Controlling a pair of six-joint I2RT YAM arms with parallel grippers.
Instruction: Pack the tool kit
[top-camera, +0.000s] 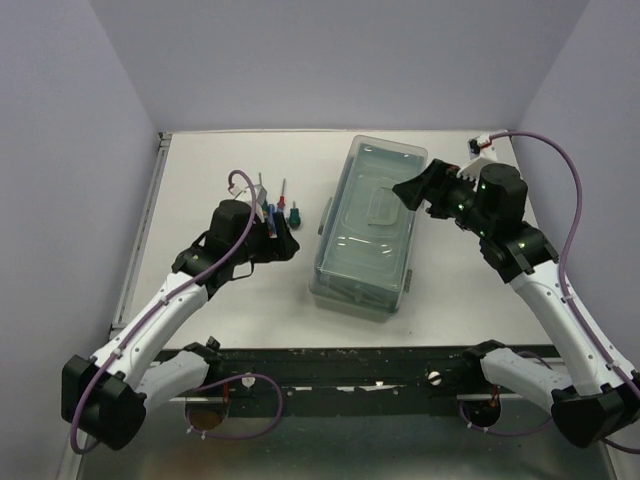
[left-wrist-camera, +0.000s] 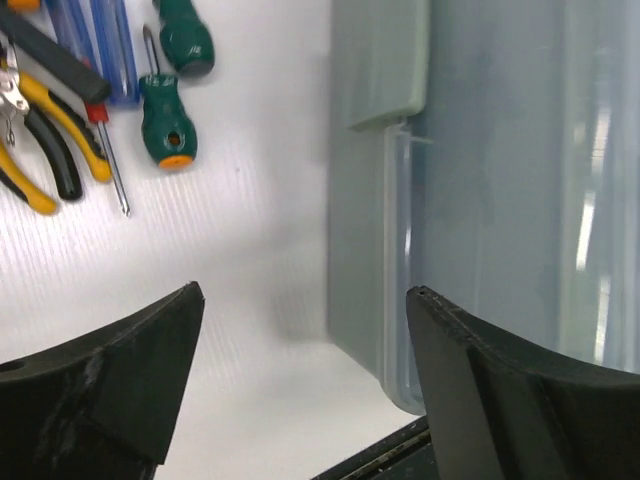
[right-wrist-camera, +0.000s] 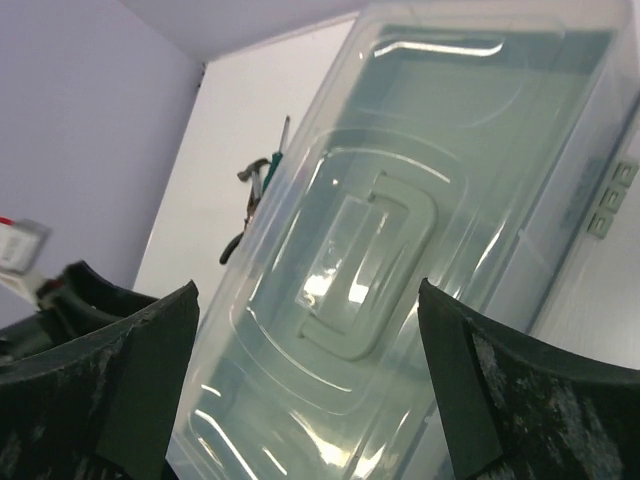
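Standing at the middle of the bench (top-camera: 250, 310), the toolbox (top-camera: 365, 225) is seen with its lid on. The left gripper (left-wrist-camera: 305, 291) is spread and empty beside its left wall, near the screwdrivers (left-wrist-camera: 165, 125) and pliers (left-wrist-camera: 50, 140). The right gripper (right-wrist-camera: 307, 288) is spread, empty, above the lid handle (right-wrist-camera: 365, 275).

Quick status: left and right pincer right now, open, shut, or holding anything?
Left pincer: open, holding nothing.
Right pincer: open, holding nothing, over the toolbox lid.
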